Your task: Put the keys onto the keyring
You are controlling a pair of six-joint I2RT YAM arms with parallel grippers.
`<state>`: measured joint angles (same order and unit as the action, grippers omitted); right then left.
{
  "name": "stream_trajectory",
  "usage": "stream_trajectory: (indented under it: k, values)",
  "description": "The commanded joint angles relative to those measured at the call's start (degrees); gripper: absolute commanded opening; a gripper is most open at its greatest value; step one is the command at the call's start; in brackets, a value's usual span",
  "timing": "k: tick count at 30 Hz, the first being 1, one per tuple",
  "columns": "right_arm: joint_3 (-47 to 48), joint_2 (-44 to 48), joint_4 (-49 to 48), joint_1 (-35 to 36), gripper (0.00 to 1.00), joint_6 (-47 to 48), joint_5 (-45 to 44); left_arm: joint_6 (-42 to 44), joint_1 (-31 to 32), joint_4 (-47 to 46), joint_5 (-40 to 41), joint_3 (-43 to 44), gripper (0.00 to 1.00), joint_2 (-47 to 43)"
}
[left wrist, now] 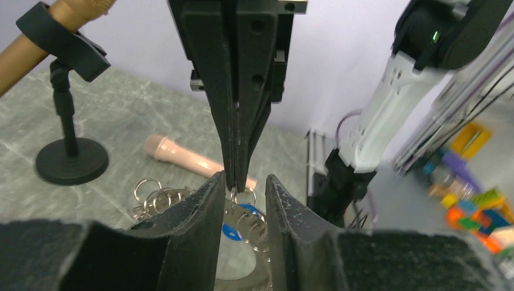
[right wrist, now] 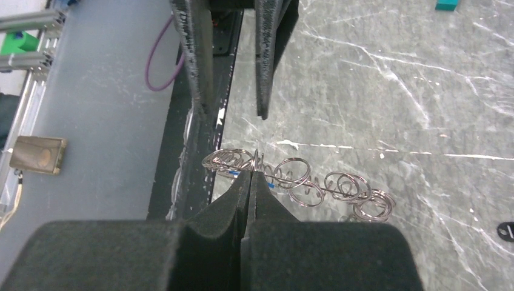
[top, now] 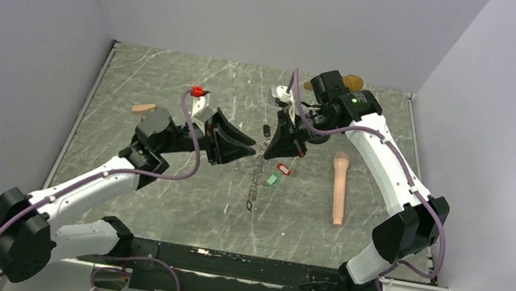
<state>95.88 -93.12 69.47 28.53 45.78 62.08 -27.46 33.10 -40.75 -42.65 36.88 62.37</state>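
Note:
The keyring (top: 256, 181), a chain of metal rings, lies down the table's middle. My right gripper (top: 270, 150) is shut on one ring at its far end; the right wrist view shows the pinch (right wrist: 251, 174) and the keyring's rings (right wrist: 339, 187) trailing right. My left gripper (top: 250, 147) is open, and its fingers (left wrist: 203, 209) sit just short of that pinched ring. A blue key tag (left wrist: 230, 231) lies under the rings; I cannot tell whether it is threaded on. The red key (top: 282, 168) and green key (top: 272, 180) lie loose right of the chain.
A pink microphone-shaped object (top: 339, 188) lies right of the keys. A black round-based stand (left wrist: 71, 160) holding a brown stick stands at the back right. A small black cylinder (top: 266, 130), a red-topped white piece (top: 198, 93) and a tan block (top: 143, 107) lie at the left and middle.

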Motion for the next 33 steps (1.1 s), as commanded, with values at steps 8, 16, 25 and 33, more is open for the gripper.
stream_trajectory:
  k: [8, 16, 25, 33]
  values:
    - [10.5, -3.9, 12.5, 1.9, 0.0, 10.2, -5.0, 36.6, 4.6, 53.5, -4.0, 20.8, 0.4, 2.2]
    - [11.1, -4.3, 12.7, 2.4, 0.0, 10.1, -4.8, 38.2, 8.2, 51.0, 3.4, 21.5, 0.39, 3.7]
    - [10.8, -4.5, 13.1, 2.9, 0.0, 10.7, -4.4, 37.4, 8.7, 48.4, 8.9, 20.5, 0.35, 2.9]
    - [10.3, -4.5, 13.1, 3.0, 0.0, 10.8, -4.0, 36.2, 8.7, 45.7, 9.2, 19.9, 0.35, 2.8]
